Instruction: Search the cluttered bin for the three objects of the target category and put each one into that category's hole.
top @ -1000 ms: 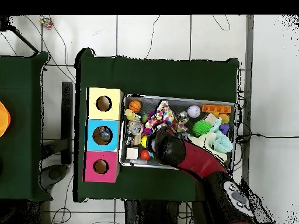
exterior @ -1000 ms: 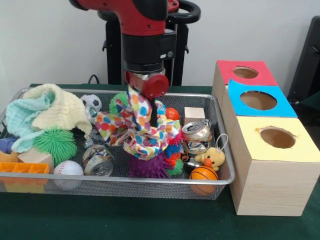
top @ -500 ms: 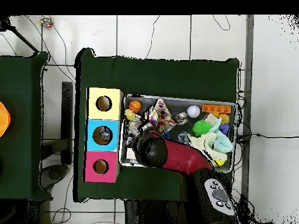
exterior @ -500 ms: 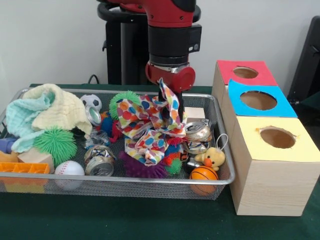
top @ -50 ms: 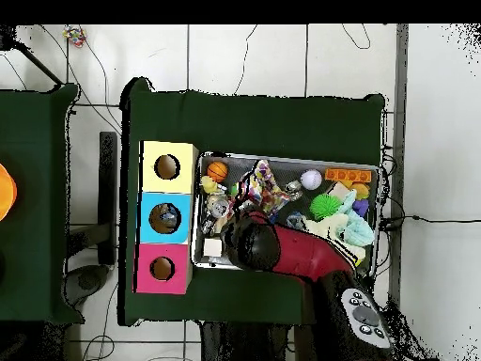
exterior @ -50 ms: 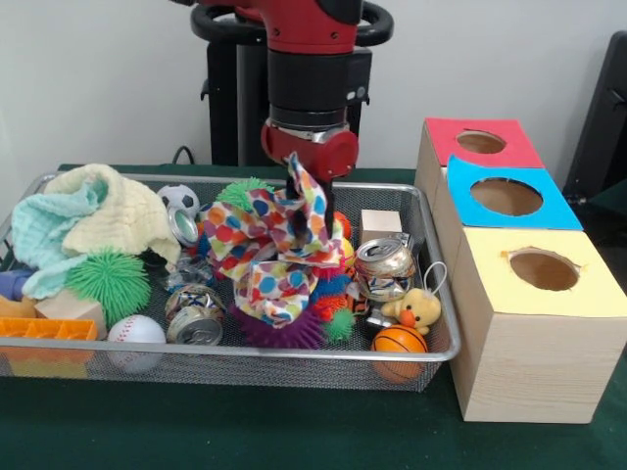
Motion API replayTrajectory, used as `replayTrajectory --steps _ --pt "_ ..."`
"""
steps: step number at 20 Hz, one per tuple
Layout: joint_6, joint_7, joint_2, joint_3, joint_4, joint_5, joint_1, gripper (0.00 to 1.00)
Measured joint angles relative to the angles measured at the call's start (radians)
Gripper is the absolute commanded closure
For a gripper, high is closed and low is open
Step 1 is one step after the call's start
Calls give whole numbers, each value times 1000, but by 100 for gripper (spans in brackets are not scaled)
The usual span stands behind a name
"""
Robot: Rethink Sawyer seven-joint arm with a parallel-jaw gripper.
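Observation:
My gripper (exterior @ -50 ms: 300, 182) is shut on a polka-dot cloth (exterior @ -50 ms: 272, 247) and holds its top corner up over the middle of the wire bin (exterior @ -50 ms: 245, 354). The rest of the cloth drapes onto the toys below. In the overhead view the red arm (top @ -50 ms: 287, 249) covers the gripper, and the cloth (top @ -50 ms: 256, 186) shows just past it. Right of the bin stand three wooden boxes with a hole each: red top (exterior @ -50 ms: 443, 133), blue top (exterior @ -50 ms: 468, 208), yellow top (exterior @ -50 ms: 509, 290).
The bin holds a pale green and yellow towel (exterior @ -50 ms: 90, 221), green spiky balls (exterior @ -50 ms: 108, 279), a soccer ball (exterior @ -50 ms: 178, 199), a baseball (exterior @ -50 ms: 133, 331), a basketball (exterior @ -50 ms: 399, 341), crushed cans (exterior @ -50 ms: 384, 266), a toy duck (exterior @ -50 ms: 418, 309), wooden blocks (exterior @ -50 ms: 380, 222) and an orange brick (exterior @ -50 ms: 47, 328).
The arm swung right with the cloth, then came back a little to the left. The cloth stays lifted in the gripper and has bunched up under it.

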Motion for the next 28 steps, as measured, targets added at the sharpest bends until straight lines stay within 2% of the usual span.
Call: replayTrajectory --steps 5,7,8,14,22,28 --pt "148 0 -37 -33 -55 -69 4 0" --pt "232 0 -62 -50 -86 -102 19 0" --pt "309 0 -86 -54 -108 -119 26 0" --pt "489 0 -158 -58 -162 -150 33 0" --pt "505 0 -203 -58 -175 -154 33 0" --pt "505 0 -207 -58 -175 -155 33 0"
